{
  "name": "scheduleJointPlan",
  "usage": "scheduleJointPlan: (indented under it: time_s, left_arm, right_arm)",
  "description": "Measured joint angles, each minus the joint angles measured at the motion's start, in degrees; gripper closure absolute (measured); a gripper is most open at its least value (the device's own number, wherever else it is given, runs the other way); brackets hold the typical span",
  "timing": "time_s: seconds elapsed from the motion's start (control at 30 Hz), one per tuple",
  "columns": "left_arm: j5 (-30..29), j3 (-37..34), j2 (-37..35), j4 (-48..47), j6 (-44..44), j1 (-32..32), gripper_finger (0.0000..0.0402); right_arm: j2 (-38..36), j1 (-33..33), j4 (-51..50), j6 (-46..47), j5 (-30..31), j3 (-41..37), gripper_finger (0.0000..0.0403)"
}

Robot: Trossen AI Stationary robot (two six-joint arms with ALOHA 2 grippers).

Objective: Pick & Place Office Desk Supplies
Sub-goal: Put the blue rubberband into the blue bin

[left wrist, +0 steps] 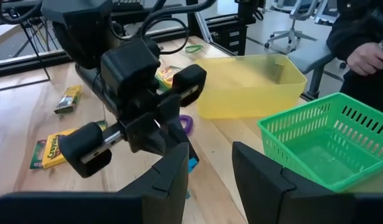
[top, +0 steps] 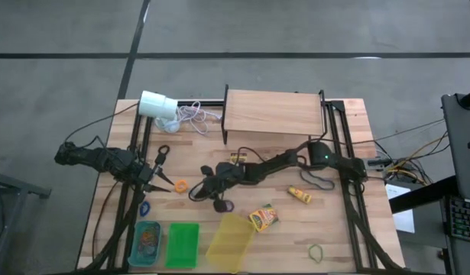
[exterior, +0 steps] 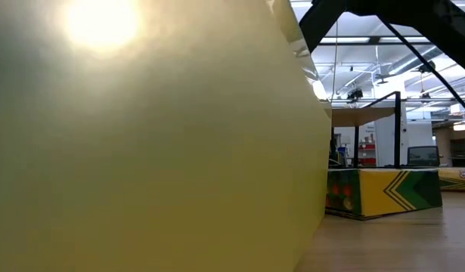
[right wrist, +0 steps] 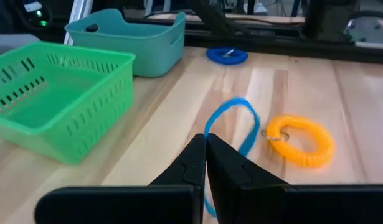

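I have the right gripper (right wrist: pixel 207 163) reached far across the table (top: pixel 357 229) to its left half, and its 2 fingers are closed tight on a thin blue band (right wrist: pixel 236 101). The band is pinched at one edge, so most of the loop lies slack on the wood ahead of the tips. I judge it barely lifted, if at all. An orange loop (right wrist: pixel 300 140) lies just beside it, apart from the fingers, so the pinch has taken only 1 item.

The left gripper (left wrist: pixel 210 180) hangs at the left side, facing the right one at close range. Its fingers stand part-way apart with nothing between them, and I read it as waiting clear of the work.

3 containers line the near edge: a teal bin (right wrist: pixel 135 37) on the left, a green basket (right wrist: pixel 54 93) next to it, then a yellow bin (left wrist: pixel 253 87) turned at an angle. The teal bin already holds coloured items in the high view, so I judge the blue band belongs there.

The carry looks short, but a slack band gripped by its edge may slip or snag on a basket rim.

Loose supplies remain: a purple loop (top: pixel 227 205) and a crayon box (top: pixel 263 218) near the middle, and a green loop (top: pixel 317 250) at the near right.
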Motion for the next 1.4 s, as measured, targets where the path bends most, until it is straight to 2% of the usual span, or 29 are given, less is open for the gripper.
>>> scheduleJointPlan:
  time_s: [0.2, 0.5, 0.87, 1.23, 1.4]
  left_arm:
    - [-0.02, 0.0, 0.04, -0.26, -0.01, 0.02, 0.0275]
    - [-0.02, 0.0, 0.04, -0.26, 0.0, 0.02, 0.0274]
    - [0.0, 0.0, 0.04, -0.24, -0.01, 0.01, 0.0275]
    - [0.0, 0.0, 0.04, -0.24, 0.0, 0.01, 0.0275]
    - [-0.01, 0.0, 0.07, -0.24, -0.01, 0.02, 0.0275]
  right_arm:
    - [0.0, 0.24, -2.36, 0.2, 0.11, 0.15, 0.0395]
    - [0.0, 0.22, -13.41, 1.57, 0.74, 2.59, 0.0394]
    - [0.0, 0.22, -16.19, 1.83, 0.76, 2.62, 0.0391]
    - [-0.05, 0.22, -15.84, 0.9, 0.79, 2.62, 0.0307]
    - [-1.17, 0.22, -16.71, 0.07, 0.79, 2.62, 0.0291]
